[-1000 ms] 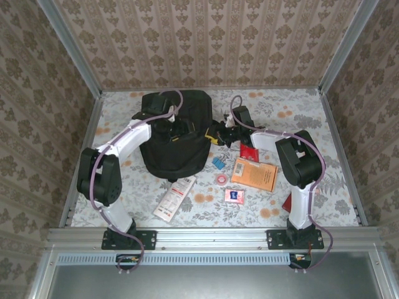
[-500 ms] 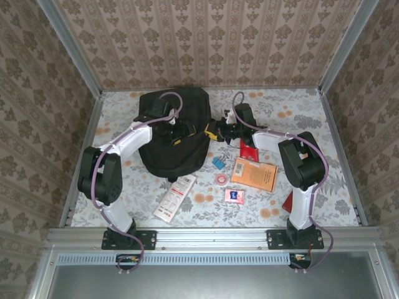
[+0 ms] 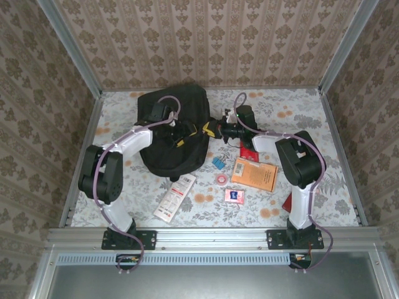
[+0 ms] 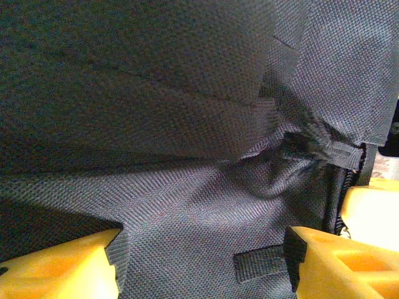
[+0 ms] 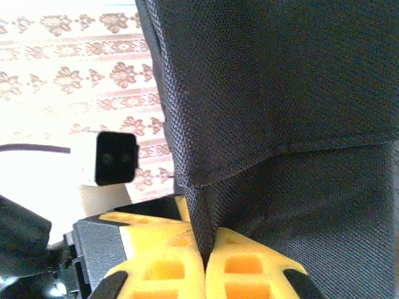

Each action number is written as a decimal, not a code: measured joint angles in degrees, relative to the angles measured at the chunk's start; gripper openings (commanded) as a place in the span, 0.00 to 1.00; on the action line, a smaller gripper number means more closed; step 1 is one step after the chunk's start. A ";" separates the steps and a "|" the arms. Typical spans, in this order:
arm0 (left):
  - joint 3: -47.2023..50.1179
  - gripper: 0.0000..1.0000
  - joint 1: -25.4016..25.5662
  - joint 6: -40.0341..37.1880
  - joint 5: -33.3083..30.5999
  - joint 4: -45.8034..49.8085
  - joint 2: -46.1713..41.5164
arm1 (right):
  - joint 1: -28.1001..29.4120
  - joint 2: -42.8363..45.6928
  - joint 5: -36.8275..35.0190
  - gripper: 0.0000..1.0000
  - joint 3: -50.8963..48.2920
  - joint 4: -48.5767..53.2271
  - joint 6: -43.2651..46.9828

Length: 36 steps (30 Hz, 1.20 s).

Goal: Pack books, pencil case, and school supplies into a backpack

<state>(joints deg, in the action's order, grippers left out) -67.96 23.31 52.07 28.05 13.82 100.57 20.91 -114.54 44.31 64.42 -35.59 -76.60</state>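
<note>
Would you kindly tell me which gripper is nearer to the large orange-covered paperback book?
Right. The right gripper, shut on the black fabric backpack's right edge, lies just beyond the orange-covered paperback; the left gripper is farther left, over the backpack's middle.

The left gripper sat over the backpack's middle and the right gripper at its right edge; an orange book lay nearby.

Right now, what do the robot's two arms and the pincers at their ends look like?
The left arm and the right arm each have white tubular links between bulky black joint housings, mounted on black base plates. A thin purple cable runs along each, looping free near the wrist. The jaws are bright yellow plastic blocks with hollow moulded pockets.
</note>
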 measured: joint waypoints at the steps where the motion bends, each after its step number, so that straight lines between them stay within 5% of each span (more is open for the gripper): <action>1: 0.87 0.71 -0.22 1.11 0.55 -1.73 0.00 | -0.09 -0.57 0.13 0.00 -0.22 -1.62 -0.96; 7: 5.16 0.70 -0.92 6.91 3.02 -10.45 0.00 | -0.31 -1.84 0.35 0.00 -1.40 -6.80 -4.85; 16: 8.00 0.55 -0.85 13.20 7.37 -20.87 0.00 | -0.31 -1.84 0.94 0.00 -1.55 -10.93 -6.16; 27: 2.93 0.57 -0.46 4.76 6.03 -11.74 -0.70 | 0.26 -1.84 1.42 0.00 -2.16 -11.85 -6.10; 36: 3.91 0.54 0.22 5.92 9.49 -15.69 -0.85 | 0.35 -1.84 1.44 0.00 -2.16 -11.87 -6.10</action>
<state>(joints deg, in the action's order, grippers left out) -64.05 23.53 58.00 37.54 -1.87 99.72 21.26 -116.38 45.76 62.26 -47.46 -82.70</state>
